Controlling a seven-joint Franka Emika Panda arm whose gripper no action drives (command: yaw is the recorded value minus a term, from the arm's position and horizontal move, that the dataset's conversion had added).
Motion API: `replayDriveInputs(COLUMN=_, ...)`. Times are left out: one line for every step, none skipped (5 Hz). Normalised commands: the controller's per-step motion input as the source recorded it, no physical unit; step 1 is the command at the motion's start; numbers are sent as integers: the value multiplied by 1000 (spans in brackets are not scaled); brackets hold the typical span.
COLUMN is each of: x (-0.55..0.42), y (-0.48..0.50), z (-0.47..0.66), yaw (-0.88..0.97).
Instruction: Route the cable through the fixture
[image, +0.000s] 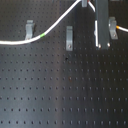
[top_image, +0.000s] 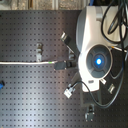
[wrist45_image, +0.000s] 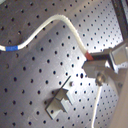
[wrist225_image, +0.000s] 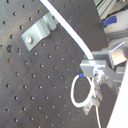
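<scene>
Single arm, white housing (top_image: 95, 30), blue light. Gripper (image: 103, 44) pointed straight down, low over perforated board (image: 60, 95), fingers closed on cable (image: 60, 22).

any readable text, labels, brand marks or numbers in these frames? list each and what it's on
None readable in any view.
The cable carries only a colour band, no lettering.
The arm housing shows a blue light, no legible brand.
The clips and the perforated board are unmarked.
</scene>
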Motion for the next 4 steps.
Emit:
replayDriveInputs(x=-214, y=36, z=332, yaw=0)
replayDriveInputs(x=-211, y=-23, z=447, yaw=0)
replayDriveInputs(x=-90, y=-340, z=304, yaw=-209)
replayDriveInputs(x=51, y=-566, z=170, yaw=-337)
